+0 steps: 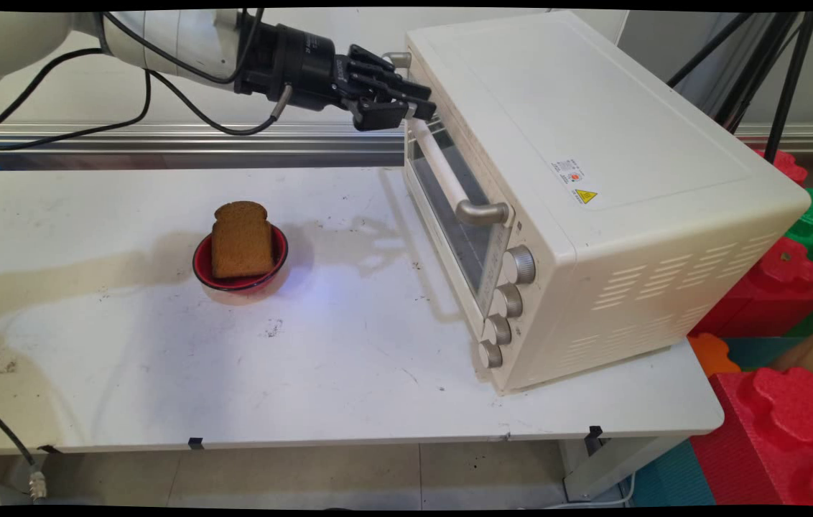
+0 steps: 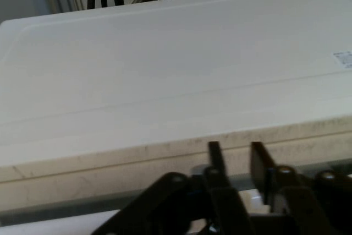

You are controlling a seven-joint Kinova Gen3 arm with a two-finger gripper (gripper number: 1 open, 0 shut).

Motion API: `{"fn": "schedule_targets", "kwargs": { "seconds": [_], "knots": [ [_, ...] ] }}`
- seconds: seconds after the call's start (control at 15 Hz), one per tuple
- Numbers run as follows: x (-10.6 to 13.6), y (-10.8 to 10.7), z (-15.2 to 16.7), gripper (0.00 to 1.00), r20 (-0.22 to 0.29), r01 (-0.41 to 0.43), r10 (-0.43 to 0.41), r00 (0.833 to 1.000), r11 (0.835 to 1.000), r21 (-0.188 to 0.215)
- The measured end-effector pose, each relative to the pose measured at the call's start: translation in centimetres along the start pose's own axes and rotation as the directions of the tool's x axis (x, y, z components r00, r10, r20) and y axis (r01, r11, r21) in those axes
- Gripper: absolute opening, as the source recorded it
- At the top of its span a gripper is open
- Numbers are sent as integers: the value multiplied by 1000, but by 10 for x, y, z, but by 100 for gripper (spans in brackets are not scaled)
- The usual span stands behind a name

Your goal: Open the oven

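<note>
A cream toaster oven (image 1: 593, 179) stands on the right of the white table (image 1: 342, 359), its glass door facing left and looking closed. My black gripper (image 1: 417, 111) reaches in from the upper left and sits at the far upper end of the door handle (image 1: 449, 179), its fingers closed round the bar. In the hand view the oven's flat top (image 2: 176, 70) fills the picture, and the two fingertips (image 2: 214, 155) stand close together against its front edge. A brown bread slice (image 1: 240, 240) leans upright in a red bowl (image 1: 279, 251) left of the oven, apart from the gripper.
Several metal knobs (image 1: 510, 301) run down the oven's near front corner. Red and green foam blocks (image 1: 787, 402) are stacked right of the table. Black tripod legs (image 1: 773, 64) stand behind the oven. Black cables (image 1: 54, 93) hang from the arm at upper left.
</note>
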Motion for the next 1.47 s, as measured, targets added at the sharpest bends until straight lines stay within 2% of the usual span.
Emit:
{"fn": "schedule_targets", "kwargs": {
  "seconds": [0.87,1.47],
  "knots": [
    [-14,2,18,0,38,20,-19,999,1000,-13],
    [-24,4,14,0,64,3,-1,998,1000,-20]
  ]
}}
